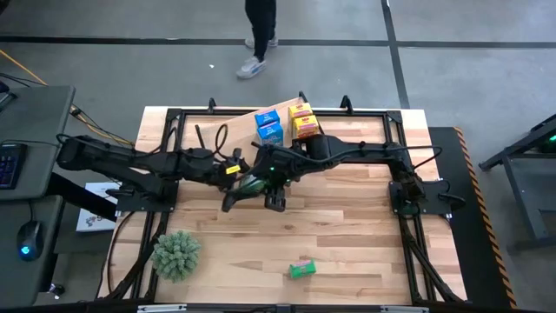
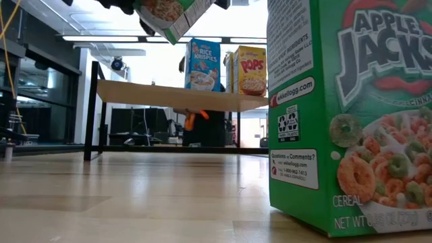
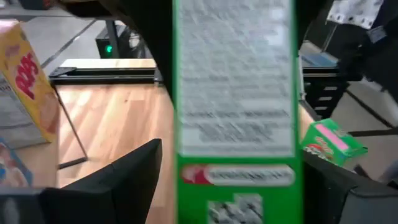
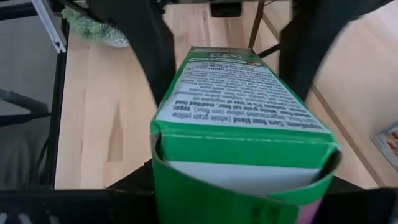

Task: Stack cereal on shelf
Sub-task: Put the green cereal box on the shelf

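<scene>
A green Apple Jacks cereal carton (image 2: 351, 115) stands so close to the low camera that its top and right side are cut off; from above it is the small green box (image 1: 301, 269) lying alone near the table's front edge, well apart from both arms. Over the middle of the striped wooden tabletop (image 1: 347, 235) the two grippers meet around a second green cereal carton (image 4: 239, 124), held in the air. The right gripper (image 1: 276, 198) grips this carton, its dark fingers pressed against the carton's sides, and the carton's top flap looks bent open. The left gripper (image 1: 233, 193) has its jaws spread wide on either side of the same carton (image 3: 235, 106), with a gap visible beside the box, so it does not appear to clamp it. In the low view only the carton's lower end (image 2: 172, 17) shows at the top edge. On the sloped light-wood shelf with black legs (image 2: 135, 93) stand a blue Rice Krispies carton (image 2: 202, 64) and a yellow Pops carton (image 2: 250, 69), side by side; the overhead view suggests more cartons behind them, partly hidden by the right arm. A spiky green plant (image 1: 176, 254) sits at the front left. A person's legs (image 1: 258, 35) show beyond the table.
</scene>
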